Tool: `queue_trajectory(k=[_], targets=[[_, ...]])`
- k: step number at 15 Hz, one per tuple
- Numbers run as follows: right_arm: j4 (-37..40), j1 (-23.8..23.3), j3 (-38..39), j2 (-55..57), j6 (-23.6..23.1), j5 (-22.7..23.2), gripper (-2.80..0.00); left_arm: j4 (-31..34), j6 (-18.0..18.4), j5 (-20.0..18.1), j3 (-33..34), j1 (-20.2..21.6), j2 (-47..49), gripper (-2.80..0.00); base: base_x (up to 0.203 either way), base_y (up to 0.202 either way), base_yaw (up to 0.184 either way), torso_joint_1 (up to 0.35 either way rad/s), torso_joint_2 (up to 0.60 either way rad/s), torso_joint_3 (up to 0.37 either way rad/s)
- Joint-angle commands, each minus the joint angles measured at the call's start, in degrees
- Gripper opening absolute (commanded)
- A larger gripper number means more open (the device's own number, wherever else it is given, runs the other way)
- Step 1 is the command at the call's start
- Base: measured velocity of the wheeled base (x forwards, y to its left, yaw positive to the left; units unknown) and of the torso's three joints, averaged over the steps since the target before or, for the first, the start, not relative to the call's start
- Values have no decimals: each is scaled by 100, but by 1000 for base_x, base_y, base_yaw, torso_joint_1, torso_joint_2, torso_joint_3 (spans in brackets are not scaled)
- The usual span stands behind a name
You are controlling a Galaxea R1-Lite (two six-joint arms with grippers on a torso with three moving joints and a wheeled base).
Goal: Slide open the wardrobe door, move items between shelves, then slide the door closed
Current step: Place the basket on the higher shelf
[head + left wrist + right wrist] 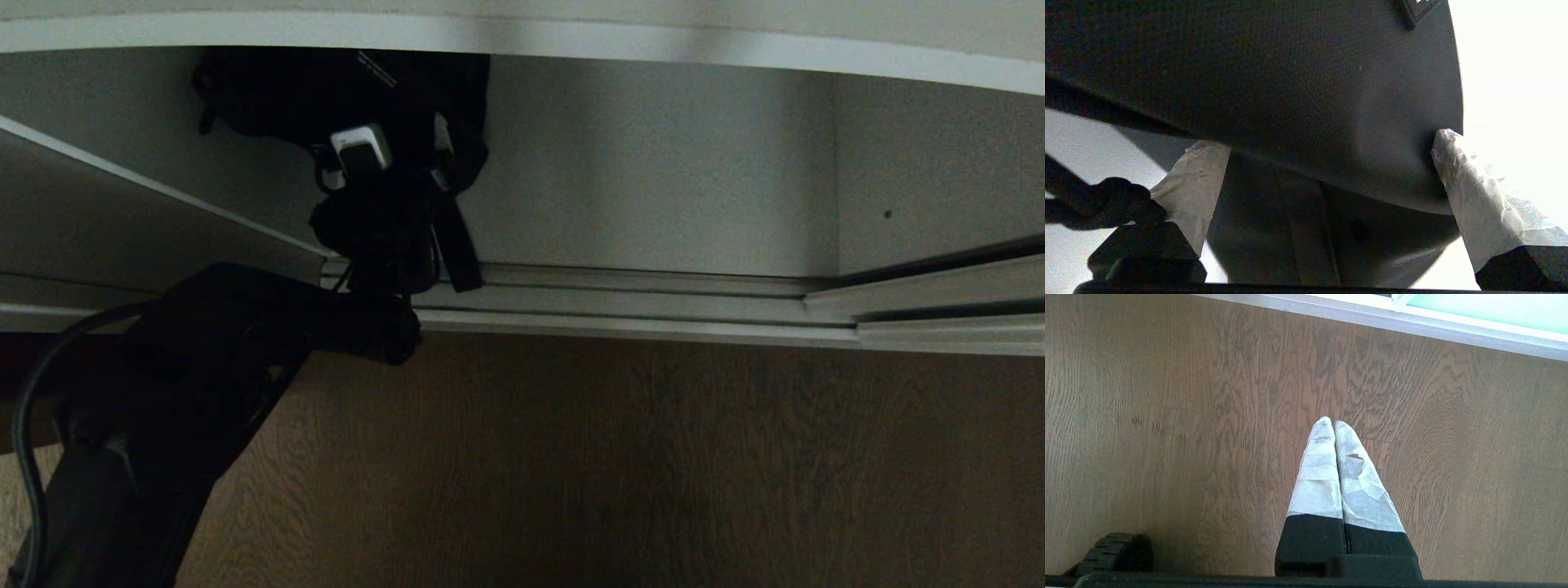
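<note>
Item: the black strappy bundle point(384, 163) is sitting on the lower shelf point(653, 180), straps trailing over the ribbed floor track point(653, 302).
Left pincer point(1327, 175): fingers spread wide, flanking dark woven fabric, not yet clamping.
Handling: likely soft, light, floppy; gathering the bulk looks safer than snagging a strap.
Right pincer point(1334, 428): hanging closed above the wooden floor point(1167, 416).

A brown wood-grain floor point(653, 474) fills the lower part of the head view, its planks dim in low light. Along its far edge runs a ribbed silver floor track point(653, 306), with several parallel rails, stepping slightly at its right end.
</note>
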Motion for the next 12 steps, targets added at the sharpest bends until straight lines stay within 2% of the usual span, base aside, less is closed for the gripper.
queue_trajectory(k=[1, 4, 10, 11, 12], targets=[[0, 2, 0, -11, -4, 3, -280, 13, 20, -13, -271, 60, 216, 0, 0, 0, 0, 0, 0, 0], [0, 2, 0, -11, -4, 3, -280, 101, 89, -53, -772, 161, 298, 0, 0, 0, 0, 0, 0, 0], [0, 2, 9, -11, -4, 3, -280, 198, 80, -124, -940, 161, 368, 0, 0, 0, 0, 0, 0, 0], [0, 2, 9, -11, -4, 3, -280, 198, 80, -124, -940, 161, 368, -280, 0, 0, 0, 0, 0, 0], [0, 2, 3, -11, -4, 3, -280, 210, 77, -124, -940, 165, 371, -280, 0, 0, 0, 0, 0, 0]])
